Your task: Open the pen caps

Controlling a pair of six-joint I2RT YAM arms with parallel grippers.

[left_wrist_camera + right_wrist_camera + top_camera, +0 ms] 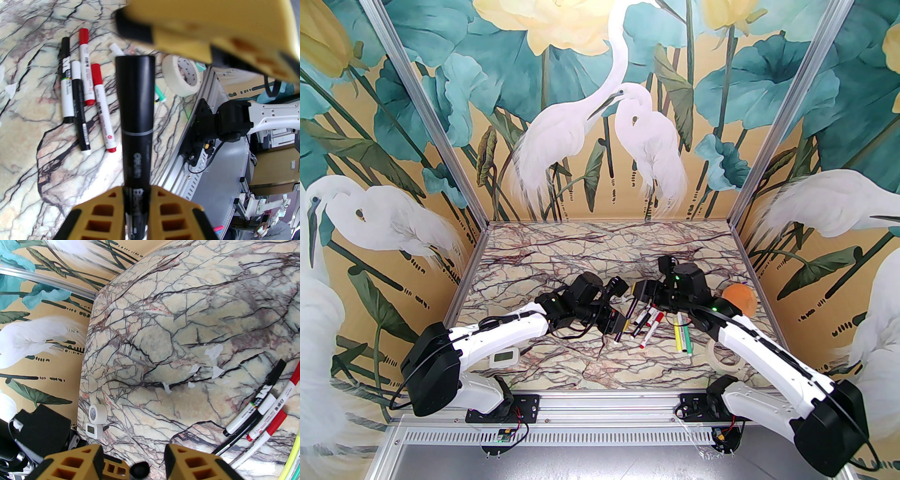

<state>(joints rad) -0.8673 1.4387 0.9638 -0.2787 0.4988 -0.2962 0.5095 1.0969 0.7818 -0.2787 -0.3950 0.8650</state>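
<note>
Marble tabletop (600, 243) | left gripper (137, 194) clamped on black marker (137, 150) | right gripper (133, 447) part-open astride cap (135, 93) | cap judged light, rigid, slick; you needed a mid-cap hold

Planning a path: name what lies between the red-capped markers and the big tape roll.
A yellow marker and a green marker, side by side, in the top view.
</note>
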